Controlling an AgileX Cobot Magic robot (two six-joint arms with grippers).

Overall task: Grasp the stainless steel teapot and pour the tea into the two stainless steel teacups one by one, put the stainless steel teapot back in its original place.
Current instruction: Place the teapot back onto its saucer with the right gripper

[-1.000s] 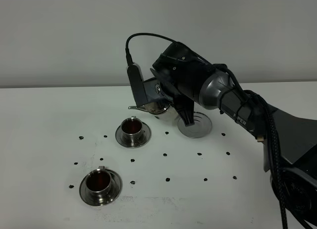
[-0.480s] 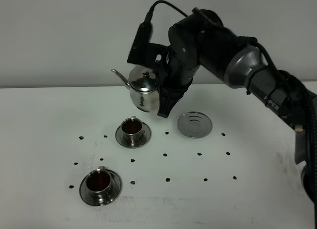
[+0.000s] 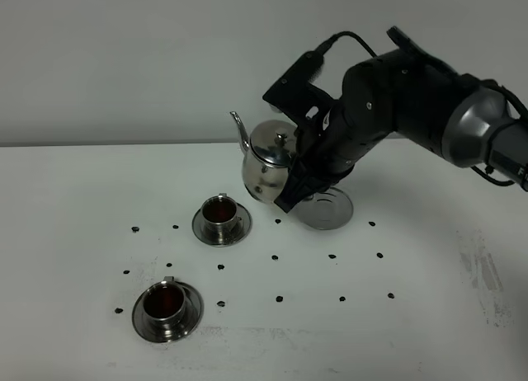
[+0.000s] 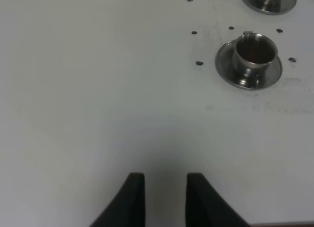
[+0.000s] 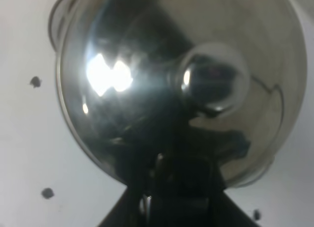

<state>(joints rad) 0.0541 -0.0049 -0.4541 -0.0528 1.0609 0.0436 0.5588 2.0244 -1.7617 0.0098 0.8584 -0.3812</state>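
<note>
My right gripper [image 3: 291,193] is shut on the loop handle of the stainless steel teapot [image 3: 266,165] and holds it upright in the air, spout to the left. The pot hangs between the far teacup [image 3: 221,215] and the empty round saucer [image 3: 328,209], just left of the saucer. The near teacup [image 3: 167,307] stands on its own saucer at the front left. Both cups hold reddish-brown tea. In the right wrist view the teapot [image 5: 147,74] fills the picture, with my right gripper [image 5: 169,187] on its handle. My left gripper [image 4: 164,197] is open and empty over bare table, well short of the near teacup [image 4: 253,52].
Several small dark marks [image 3: 279,298] dot the white table [image 3: 74,191] around the cups and saucer. The far teacup's saucer [image 4: 290,0] shows at the edge of the left wrist view. A grey wall stands behind the table.
The teapot has gone from tipped over the far cup to upright. My right arm has carried it to the right and lower, towards the empty saucer. The left gripper's earlier state is not shown.
</note>
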